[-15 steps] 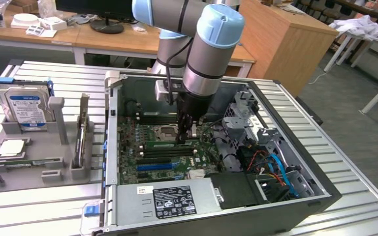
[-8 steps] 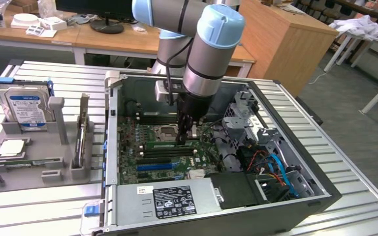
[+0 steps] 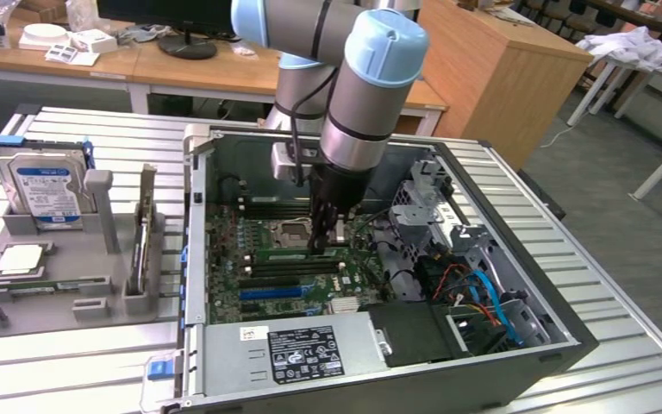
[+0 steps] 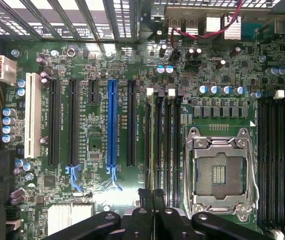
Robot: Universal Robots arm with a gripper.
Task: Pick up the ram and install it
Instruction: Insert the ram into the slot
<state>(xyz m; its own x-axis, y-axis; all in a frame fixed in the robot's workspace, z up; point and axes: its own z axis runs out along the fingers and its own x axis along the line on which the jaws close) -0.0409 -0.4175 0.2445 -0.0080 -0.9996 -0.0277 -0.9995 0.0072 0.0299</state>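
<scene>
room: a workshop with light wooden desks (image 3: 193,73) along the back, a dark monitor stand (image 3: 187,43) on one of them, and grey floor at the exterior view's right.
table: a ribbed silver metal table (image 3: 619,293). the open dark grey computer case (image 3: 538,349) lies on its side on it, so the green motherboard (image 4: 97,145) faces up and can be reached from above.
arm: the grey robot arm (image 3: 365,86) with pale blue joints points almost straight down into the case.
gripper: the black two-finger gripper (image 3: 328,244) is low over the board. it is right at the group of black plastic memory slots (image 4: 175,135), beside the empty silver processor socket (image 4: 217,172). in the wrist view its fingers (image 4: 145,202) are narrow, nearly together.
ram: a long thin green circuit-board stick, the ram (image 3: 290,253), stands on its edge along one of these slots, with the fingertips on it. i judge the fingers pinch it well off the middle, toward the end away from the rear ports. i cannot tell if it is fully seated.
holder: a grey plastic holder (image 3: 32,315) lies at the exterior view's left of the case. it stands the parts upright and apart, among them a silver hard drive (image 3: 41,185) with a blue label, so each is easy to grasp.
surface: the table ribs run long and flat. the holder and the case lie just beside each other.
</scene>
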